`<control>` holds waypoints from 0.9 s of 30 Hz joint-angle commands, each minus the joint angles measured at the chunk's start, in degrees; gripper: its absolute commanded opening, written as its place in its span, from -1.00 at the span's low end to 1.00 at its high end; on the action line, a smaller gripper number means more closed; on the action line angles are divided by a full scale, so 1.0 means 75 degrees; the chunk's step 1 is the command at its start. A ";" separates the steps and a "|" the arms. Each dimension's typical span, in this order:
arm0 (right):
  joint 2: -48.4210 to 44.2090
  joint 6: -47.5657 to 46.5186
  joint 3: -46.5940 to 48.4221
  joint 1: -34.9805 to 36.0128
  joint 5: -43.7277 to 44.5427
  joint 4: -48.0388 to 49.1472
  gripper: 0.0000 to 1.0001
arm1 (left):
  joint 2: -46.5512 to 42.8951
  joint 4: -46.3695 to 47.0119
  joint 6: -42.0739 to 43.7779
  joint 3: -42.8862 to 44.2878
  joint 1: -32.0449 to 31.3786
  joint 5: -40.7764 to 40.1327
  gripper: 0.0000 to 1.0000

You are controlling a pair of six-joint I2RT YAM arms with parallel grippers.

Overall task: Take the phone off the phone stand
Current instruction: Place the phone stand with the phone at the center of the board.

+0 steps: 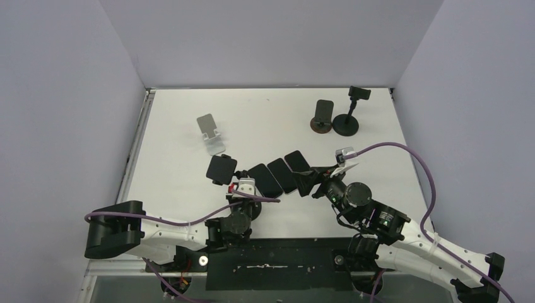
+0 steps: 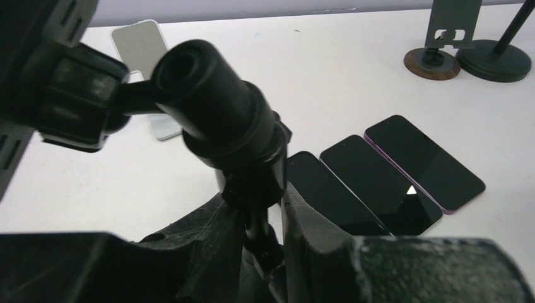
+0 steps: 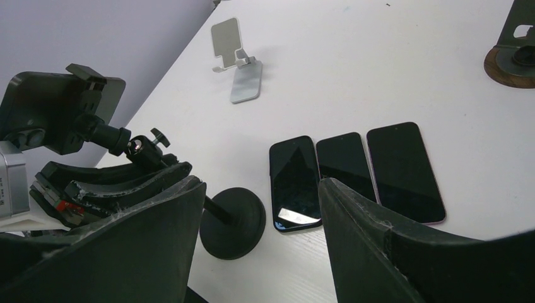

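the left end effector [image 2: 262, 221] is closed narrowly on the thin stem of the black clamp-type phone stand [image 3: 232, 221], with its fingers [image 2: 315, 246] on either side of the rod below the ball joint. the dark phone [image 1: 221, 169] sits gripped in the stand's clamp, tilted, at the near left of the white worktop [image 1: 265, 120]. the right end effector [image 1: 310, 180] is partly open and holds nothing, just right of a row of three black phones [image 1: 282, 175] lying flat side by side beside the stand's round base. a silver folding stand [image 1: 211, 136] sits farther back on the left.
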 commanded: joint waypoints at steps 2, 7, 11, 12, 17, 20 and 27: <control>-0.0117 0.0045 0.0057 -0.0021 0.0225 0.0096 0.34 | 0.0015 0.0455 -0.0016 0.0363 -0.0138 0.0017 -0.33; -0.0126 0.0043 0.0067 -0.0016 0.0248 0.0053 0.33 | -0.0180 0.0057 -0.0168 0.0340 -0.0272 0.0101 -0.09; -0.0132 0.0056 0.0063 -0.0016 0.0250 0.0026 0.33 | -0.0504 -0.0436 -0.0340 0.0301 -0.0481 0.0149 0.07; -0.0130 0.0064 0.0063 -0.0021 0.0247 0.0038 0.34 | -0.0608 -0.0651 -0.0425 0.0311 -0.0513 0.0206 0.11; -0.0115 0.0045 0.0102 -0.0019 0.0250 0.0053 0.34 | -0.1174 -0.1881 -0.0977 0.0482 -0.0741 0.0460 0.28; -0.0115 0.0043 0.0119 -0.0019 0.0239 0.0042 0.34 | -0.1480 -0.2954 -0.1474 0.0633 -0.0874 0.0678 0.41; -0.0193 0.0025 0.0060 -0.0022 0.0235 -0.0006 0.34 | -0.2051 -0.5532 -0.2460 0.1207 -0.1429 0.1406 0.84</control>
